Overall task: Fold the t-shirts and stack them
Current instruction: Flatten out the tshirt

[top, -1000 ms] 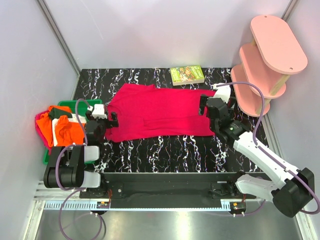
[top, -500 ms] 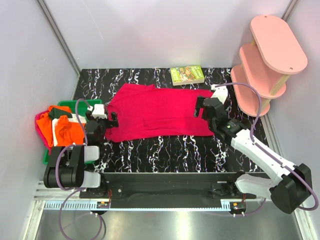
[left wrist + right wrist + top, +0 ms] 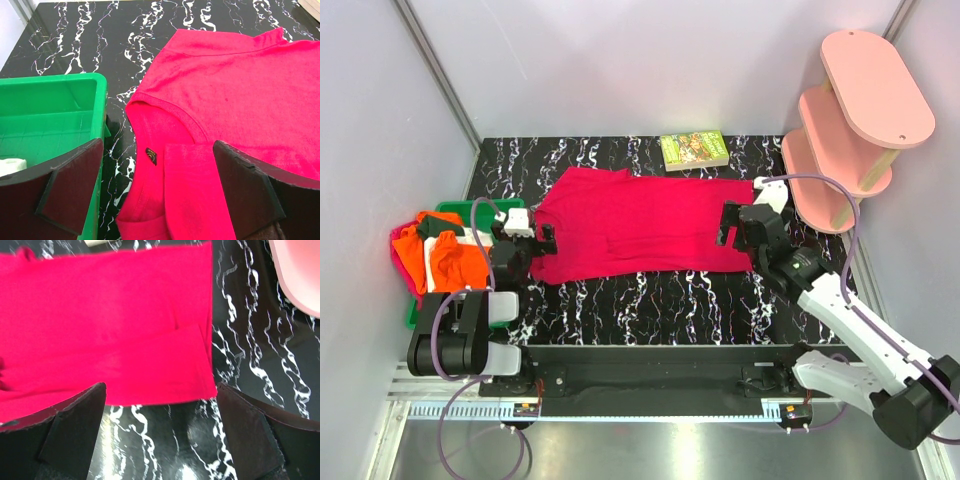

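- Top external view: crimson-red t-shirt (image 3: 640, 225) spread flat across the middle of the black marbled table (image 3: 650, 295), collar to the left, hem to the right.
- At the collar end, left gripper (image 3: 547, 245) low at the cloth's edge, pincer wide apart, gripping nothing.
- At the hem end, right gripper (image 3: 728, 228) over the shirt's edge, pincer likewise apart and empty.
- At the table's left edge, heap of t-shirts (image 3: 450, 260), orange, white and magenta-pink, resting on a green bin (image 3: 455, 208).
- Beyond the spread shirt, green-covered book (image 3: 694, 149); at far right, pink tiered shelf (image 3: 850, 110).
- Left wrist view: neckline with a small dark label (image 3: 150, 155) lying between the fingers (image 3: 70, 192).
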You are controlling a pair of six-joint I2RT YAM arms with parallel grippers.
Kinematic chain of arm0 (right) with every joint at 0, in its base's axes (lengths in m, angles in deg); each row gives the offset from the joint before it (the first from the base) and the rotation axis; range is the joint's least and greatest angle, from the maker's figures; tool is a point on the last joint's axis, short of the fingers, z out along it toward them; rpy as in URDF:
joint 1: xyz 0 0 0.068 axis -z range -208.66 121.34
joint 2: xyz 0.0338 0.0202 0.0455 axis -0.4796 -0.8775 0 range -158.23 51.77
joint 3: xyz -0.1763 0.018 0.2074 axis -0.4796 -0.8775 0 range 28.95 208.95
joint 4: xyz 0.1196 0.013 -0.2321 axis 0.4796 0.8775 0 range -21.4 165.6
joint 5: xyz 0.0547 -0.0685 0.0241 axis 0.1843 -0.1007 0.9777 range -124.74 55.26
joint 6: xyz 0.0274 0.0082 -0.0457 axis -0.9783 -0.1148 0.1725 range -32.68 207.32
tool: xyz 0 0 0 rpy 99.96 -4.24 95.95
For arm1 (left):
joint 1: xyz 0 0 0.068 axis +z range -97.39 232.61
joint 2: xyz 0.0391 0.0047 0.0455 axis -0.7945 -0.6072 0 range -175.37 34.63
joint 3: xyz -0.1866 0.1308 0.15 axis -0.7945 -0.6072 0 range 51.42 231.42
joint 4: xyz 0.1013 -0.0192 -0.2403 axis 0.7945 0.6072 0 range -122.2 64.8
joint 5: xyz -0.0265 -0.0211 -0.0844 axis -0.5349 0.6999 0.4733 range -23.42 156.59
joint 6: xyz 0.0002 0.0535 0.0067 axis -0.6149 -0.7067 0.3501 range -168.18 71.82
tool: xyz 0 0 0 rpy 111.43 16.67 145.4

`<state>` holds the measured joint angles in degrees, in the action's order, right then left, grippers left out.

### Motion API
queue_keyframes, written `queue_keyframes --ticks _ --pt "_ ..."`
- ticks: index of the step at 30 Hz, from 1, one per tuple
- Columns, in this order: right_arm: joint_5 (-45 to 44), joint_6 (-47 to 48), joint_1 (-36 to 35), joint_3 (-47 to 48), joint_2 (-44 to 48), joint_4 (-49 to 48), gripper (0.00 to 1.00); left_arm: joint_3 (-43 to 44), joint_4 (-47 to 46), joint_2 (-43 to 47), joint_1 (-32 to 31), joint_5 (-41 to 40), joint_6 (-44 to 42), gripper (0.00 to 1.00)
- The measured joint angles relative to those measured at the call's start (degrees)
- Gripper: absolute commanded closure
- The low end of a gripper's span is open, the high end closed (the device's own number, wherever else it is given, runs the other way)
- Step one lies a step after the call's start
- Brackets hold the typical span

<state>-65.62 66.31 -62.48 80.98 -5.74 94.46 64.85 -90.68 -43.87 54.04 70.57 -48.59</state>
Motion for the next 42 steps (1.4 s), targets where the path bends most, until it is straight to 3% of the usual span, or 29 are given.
queue_keyframes --ticks 4,7,9,12,16,19,22,28,40,42 --pt "0.0 0.0 0.0 -0.2 -1.6 1.2 0.0 -0.1 0.1 0.0 -1.7 -2.8 -0.6 0.01" --pt "0.1 -0.1 0.0 0.2 -4.5 1.6 0.0 -1.0 0.9 1.4 -6.7 -9.4 -1.5 0.01" --pt "0.1 -0.2 0.0 0.7 -6.3 1.9 0.0 1.3 10.2 5.3 -10.3 -14.9 -1.4 0.01" --pt "0.1 -0.3 0.0 2.5 -8.9 2.3 0.0 19.0 35.9 6.1 -14.8 -23.7 2.9 0.01" --pt "0.0 -0.3 0.0 4.2 -10.3 2.3 0.0 38.8 55.1 3.4 -20.7 -35.0 7.9 0.01" --pt "-0.1 -0.3 0.0 4.5 -10.4 2.2 0.0 44.5 68.2 3.0 -25.5 -42.1 17.0 0.01" --pt "-0.6 -0.2 0.0 4.5 -10.4 1.7 0.0 45.3 78.7 0.9 -24.2 -41.0 24.5 0.01" --pt "-1.2 -0.3 0.0 4.4 -10.2 1.4 0.0 44.3 89.4 -6.1 -21.9 -34.7 31.4 0.01" --pt "-1.6 -0.2 0.0 3.4 -9.9 1.0 0.0 50.3 92.8 -16.4 -17.9 -26.3 31.6 0.01" --pt "-1.6 0.0 0.0 3.4 -9.9 1.0 0.0 50.4 92.4 -16.9 -16.6 -26.2 30.8 0.14"
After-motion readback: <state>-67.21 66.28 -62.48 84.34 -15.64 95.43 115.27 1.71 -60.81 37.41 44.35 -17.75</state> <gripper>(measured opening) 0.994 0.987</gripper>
